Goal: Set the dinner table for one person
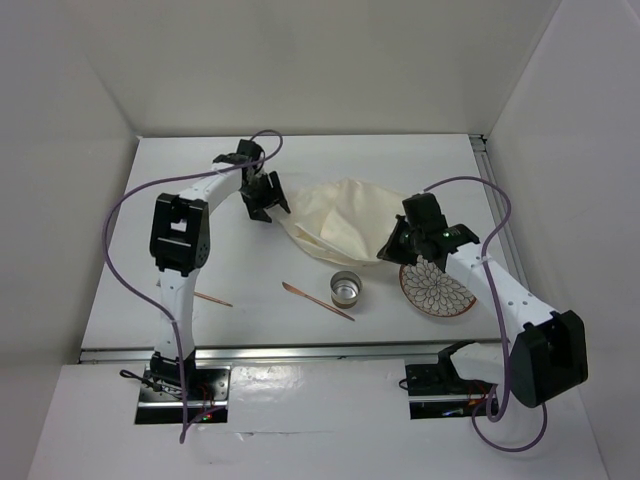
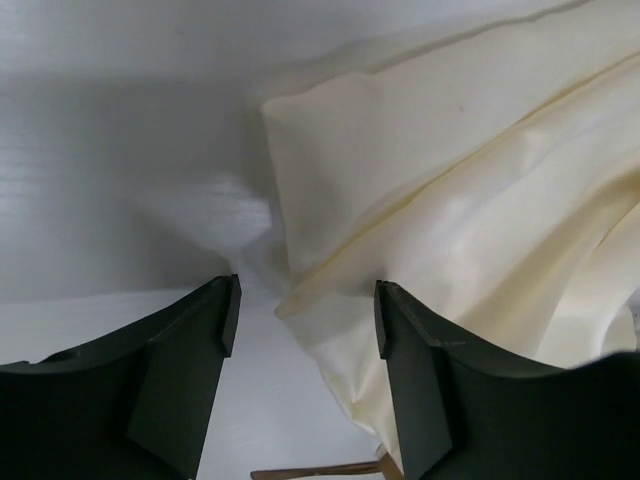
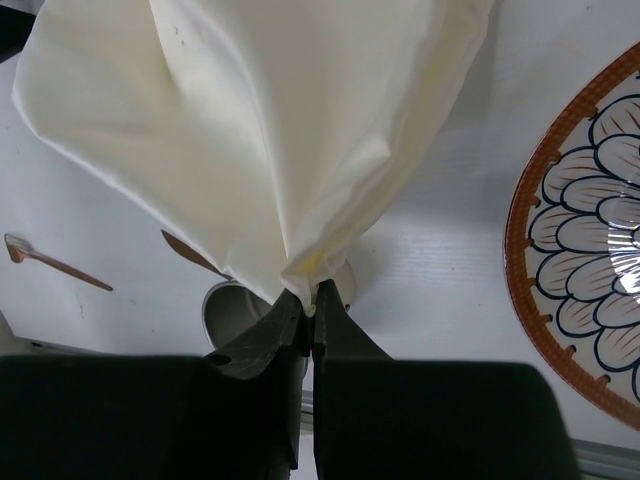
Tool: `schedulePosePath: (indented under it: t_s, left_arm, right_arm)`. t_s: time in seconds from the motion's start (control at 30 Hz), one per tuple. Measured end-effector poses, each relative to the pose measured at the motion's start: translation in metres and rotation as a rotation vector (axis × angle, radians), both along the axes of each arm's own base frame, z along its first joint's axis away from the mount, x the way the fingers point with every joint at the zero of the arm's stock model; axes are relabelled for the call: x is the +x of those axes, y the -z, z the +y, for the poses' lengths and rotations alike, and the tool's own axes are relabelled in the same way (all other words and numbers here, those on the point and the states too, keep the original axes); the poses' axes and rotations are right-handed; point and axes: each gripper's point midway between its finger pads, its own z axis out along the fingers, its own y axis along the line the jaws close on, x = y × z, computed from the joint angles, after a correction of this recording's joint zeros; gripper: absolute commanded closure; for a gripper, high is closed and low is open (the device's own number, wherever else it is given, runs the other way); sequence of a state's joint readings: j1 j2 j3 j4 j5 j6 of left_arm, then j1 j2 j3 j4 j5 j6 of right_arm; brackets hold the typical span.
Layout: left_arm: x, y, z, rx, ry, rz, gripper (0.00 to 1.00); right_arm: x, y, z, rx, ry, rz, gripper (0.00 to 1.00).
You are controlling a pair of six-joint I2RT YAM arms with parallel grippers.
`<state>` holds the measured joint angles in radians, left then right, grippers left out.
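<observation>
The cream cloth placemat (image 1: 340, 215) lies crumpled at the middle of the white dinner table (image 1: 200, 210). My right gripper (image 3: 312, 300) is shut on one corner of the placemat (image 3: 260, 130) and holds it lifted; in the top view this gripper (image 1: 393, 250) is at the cloth's right end. My left gripper (image 2: 305, 315) is open and empty just above the placemat's left edge (image 2: 430, 200); in the top view it (image 1: 262, 207) sits at the cloth's far left. A patterned plate (image 1: 437, 290) lies right of a metal cup (image 1: 346, 289).
A wooden utensil (image 1: 316, 300) lies left of the cup and another thin wooden utensil (image 1: 212, 299) near the left arm. A metal rail (image 1: 300, 349) runs along the near table edge and another (image 1: 492, 190) along the right. White walls enclose the table.
</observation>
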<state>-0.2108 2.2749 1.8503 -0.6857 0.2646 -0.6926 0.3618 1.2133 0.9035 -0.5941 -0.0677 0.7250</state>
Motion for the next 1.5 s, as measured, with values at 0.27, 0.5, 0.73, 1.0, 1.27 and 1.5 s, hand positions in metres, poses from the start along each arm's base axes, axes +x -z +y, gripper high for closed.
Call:
schedulePosePath:
  t_s: [0.27, 0.5, 0.73, 1.0, 1.27, 1.5]
  left_arm:
    - [0.021, 0.010, -0.009, -0.006, -0.026, -0.005, 0.67]
    - [0.028, 0.011, -0.009, 0.006, -0.039, -0.005, 1.00]
    - [0.051, -0.023, 0.003, 0.010, -0.044, -0.079, 1.00]
    - [0.088, -0.137, 0.101, -0.187, -0.207, -0.242, 1.00]
    - [0.056, -0.299, 0.159, -0.326, -0.281, -0.569, 1.00]
    - [-0.039, -0.292, 0.133, -0.364, -0.221, -0.582, 0.18]
  right_arm:
    - [-0.002, -0.005, -0.002, 0.001, 0.003, -0.012, 1.00]
    - [-0.004, -0.006, -0.003, -0.001, 0.003, -0.009, 1.00]
    - [0.004, -0.010, -0.003, -0.015, 0.002, -0.019, 1.00]
    - [0.125, -0.058, 0.002, 0.019, -0.002, -0.139, 1.00]
    - [0.235, -0.205, 0.020, 0.094, -0.062, -0.537, 1.00]
    - [0.149, -0.123, 0.007, 0.101, -0.067, -0.431, 1.00]
